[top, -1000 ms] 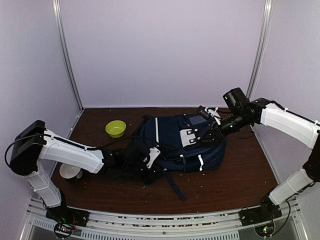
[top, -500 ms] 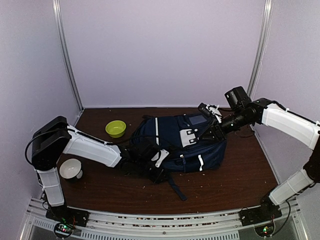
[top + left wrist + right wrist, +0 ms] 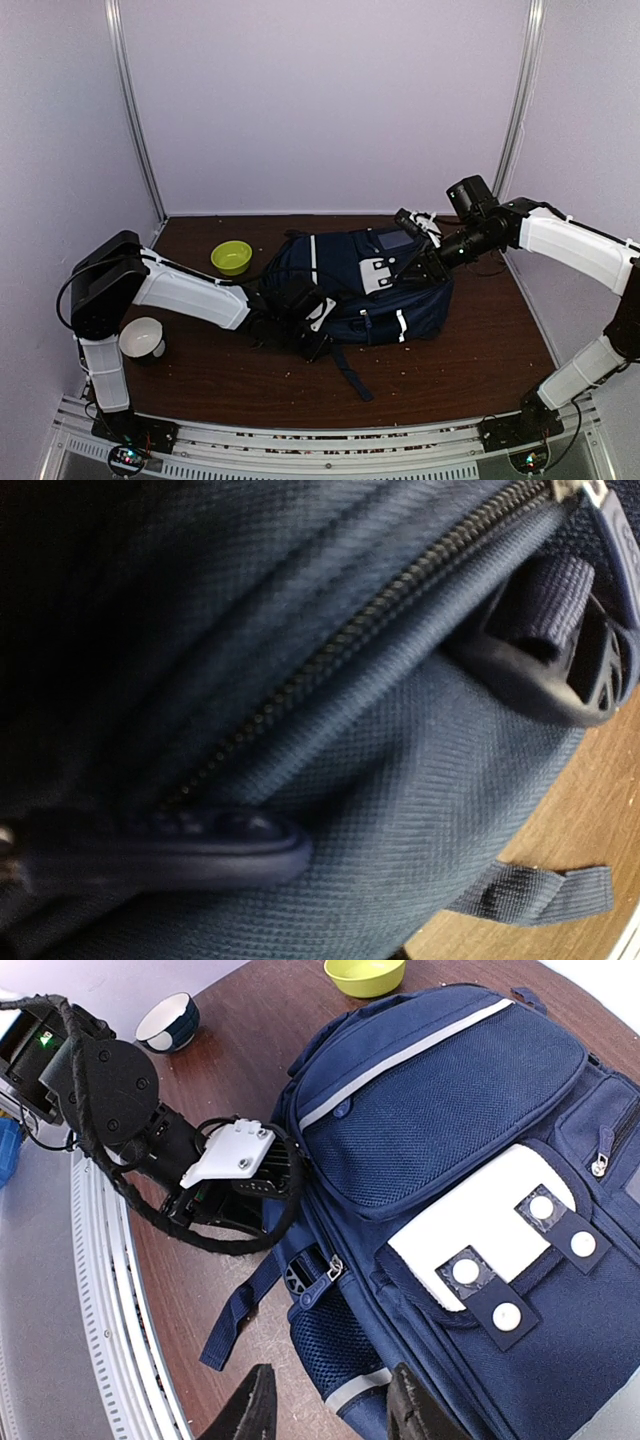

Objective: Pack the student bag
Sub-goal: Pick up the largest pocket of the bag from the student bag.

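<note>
White bowl (image 3: 140, 338) on bench (image 3: 455, 370) far left, green bowl (image 3: 231, 257) behind it, left gripper (image 3: 278, 1182) pressed against bag (image 3: 365, 285), cannot tell its opening, navy bag lying flat mid-bench, front up, right gripper (image 3: 331, 1375) part-open and empty above bag's right end.

Top camera high above near edge, facing down over tabletop (image 3: 470, 360), left wrist camera close against student bag (image 3: 420, 760), right wrist overlooking its front, shared with top.

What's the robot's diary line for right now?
task: pack student bag | left gripper: at bag's side, grip unclear | right gripper: open, over bag
</note>
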Motion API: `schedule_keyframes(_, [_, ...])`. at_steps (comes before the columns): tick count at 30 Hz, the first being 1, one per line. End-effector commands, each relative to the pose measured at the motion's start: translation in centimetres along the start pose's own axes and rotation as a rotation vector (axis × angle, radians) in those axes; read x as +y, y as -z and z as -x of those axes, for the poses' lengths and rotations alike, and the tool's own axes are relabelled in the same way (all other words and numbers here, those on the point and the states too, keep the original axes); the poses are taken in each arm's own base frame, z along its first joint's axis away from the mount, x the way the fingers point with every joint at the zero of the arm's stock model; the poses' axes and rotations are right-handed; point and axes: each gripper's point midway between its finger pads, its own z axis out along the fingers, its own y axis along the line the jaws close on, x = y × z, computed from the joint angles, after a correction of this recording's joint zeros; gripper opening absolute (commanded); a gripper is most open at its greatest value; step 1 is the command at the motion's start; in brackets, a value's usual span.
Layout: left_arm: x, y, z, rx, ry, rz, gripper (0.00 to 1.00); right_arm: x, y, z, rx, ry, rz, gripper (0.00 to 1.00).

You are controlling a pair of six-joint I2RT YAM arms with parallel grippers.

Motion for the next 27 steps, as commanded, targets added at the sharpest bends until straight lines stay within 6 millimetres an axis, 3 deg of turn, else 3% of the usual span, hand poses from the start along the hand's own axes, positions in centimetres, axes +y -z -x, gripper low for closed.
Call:
schedule_keyframes(1, [0.7, 1.3, 2.9, -0.089, -0.005, 0.055, 0.08, -0.6, -0.2, -0.2, -0.001, 0.013, -0.02, 0.38])
schedule_keyframes(5, [0.9, 2.8, 2.9, -0.129, 0.002, 0.059, 0.0, -0.7, -0.1, -0.6, 0.007, 0.024, -0.031, 0.38])
schedule_keyframes(9, [1.1, 4.5, 2.9, -0.179, 0.013, 0.054, 0.0, -0.8, -0.2, -1.2, 0.021, 0.04, -0.049, 0.37])
schedule_keyframes(16, [0.9, 5.1, 1.9, -0.178, 0.016, 0.026, 0.0, -0.6, -0.7, -2.3, 0.066, 0.094, -0.089, 0.36])
schedule_keyframes(19, [0.4, 5.1, 1.4, -0.159, -0.006, -0.001, 0.0, 0.2, -2.0, -3.6, 0.13, 0.199, -0.103, 0.36])
schedule_keyframes(22, [0.1, 4.9, 1.2, -0.16, -0.022, -0.024, 0.0, 2.3, -3.6, -5.0, 0.18, 0.325, -0.051, 0.36])
schedule_keyframes(27, [-1.3, 4.8, 2.1, -0.187, -0.074, -0.094, 0.0, 4.9, -5.5, -7.2, 0.278, 0.546, 0.052, 0.37])
